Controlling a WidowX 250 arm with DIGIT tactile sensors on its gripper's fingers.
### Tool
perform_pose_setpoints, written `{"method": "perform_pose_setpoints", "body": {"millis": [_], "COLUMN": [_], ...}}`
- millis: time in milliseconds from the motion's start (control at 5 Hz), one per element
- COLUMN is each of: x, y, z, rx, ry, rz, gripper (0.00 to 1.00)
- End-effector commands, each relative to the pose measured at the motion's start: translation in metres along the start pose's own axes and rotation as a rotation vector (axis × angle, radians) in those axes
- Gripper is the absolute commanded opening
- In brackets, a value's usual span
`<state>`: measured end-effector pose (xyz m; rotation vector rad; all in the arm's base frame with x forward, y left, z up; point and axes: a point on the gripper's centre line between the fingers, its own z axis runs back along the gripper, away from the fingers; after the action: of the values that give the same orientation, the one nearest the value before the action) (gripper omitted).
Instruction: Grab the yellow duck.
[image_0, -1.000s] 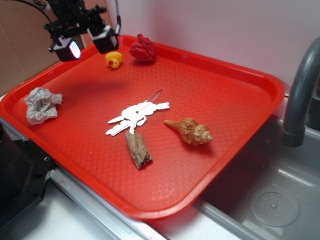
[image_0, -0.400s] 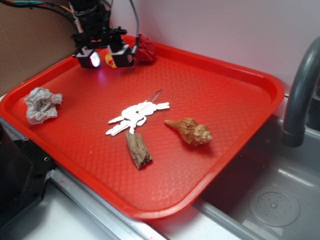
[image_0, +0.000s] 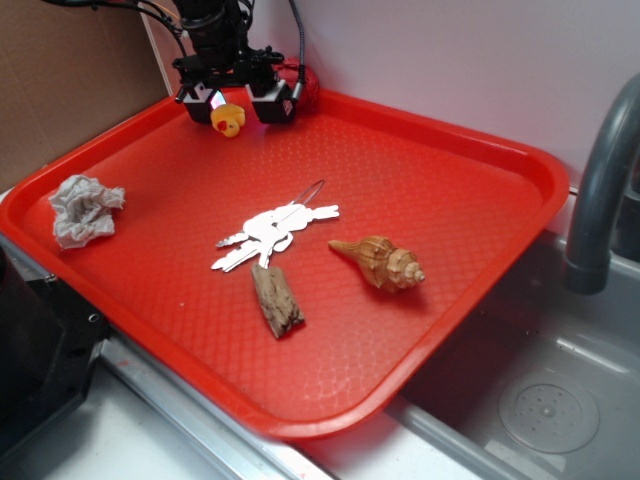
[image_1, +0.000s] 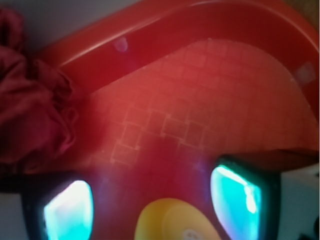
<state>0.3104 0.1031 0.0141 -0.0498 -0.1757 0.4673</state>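
We see the gripper (image_0: 238, 100) lowered to the far left corner of the red tray (image_0: 500, 160), its two fingers spread wide with the yellow duck (image_0: 228, 120) sitting in the gap between them. In the exterior view the duck rests on the tray floor, red-orange beak toward the camera, nearer the left-hand finger in that picture than the other one. In the wrist view the duck (image_1: 172, 220) shows as a rounded yellow top at the bottom edge, between the two glowing finger pads (image_1: 235, 200); we see bare tray floor on each side of it, so the pads do not press on it and the gripper (image_1: 150, 210) holds nothing. Whether either finger brushes the duck we cannot tell.

The dark red wad of cloth (image_0: 308, 85) lies just beyond the gripper against the tray's back rim, partly hidden behind one finger; in the wrist view the cloth (image_1: 30, 100) fills the left side, ahead of the fingers.

Well apart from the gripper, toward the camera, lie a crumpled grey paper wad (image_0: 84, 208) at the tray's left, a bunch of silvery keys (image_0: 273, 232) near the middle, a small piece of wood (image_0: 276, 300) just in front of the keys, and a brown spiral seashell (image_0: 383, 262) beside them. A grey faucet (image_0: 600, 190) stands over the sink (image_0: 540, 400) off the tray's right edge.
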Motion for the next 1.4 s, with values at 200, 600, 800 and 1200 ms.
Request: {"method": "perform_pose_setpoints", "body": {"millis": [200,600,800,1200], "x": [0.004,-0.037,-0.071,-0.085], "y": [0.007,0.006,-0.005,-0.037], "z": [0.043,0.115,0.16,0.186], "rx": [0.014,-0.031,-0.098,-0.123], "ry": [0.027,-0.048,-0.06,-0.045], "rz": [0.029,-0.071,-0.187,-0.312], "gripper": [0.0,0.0,0.0,0.0]}}
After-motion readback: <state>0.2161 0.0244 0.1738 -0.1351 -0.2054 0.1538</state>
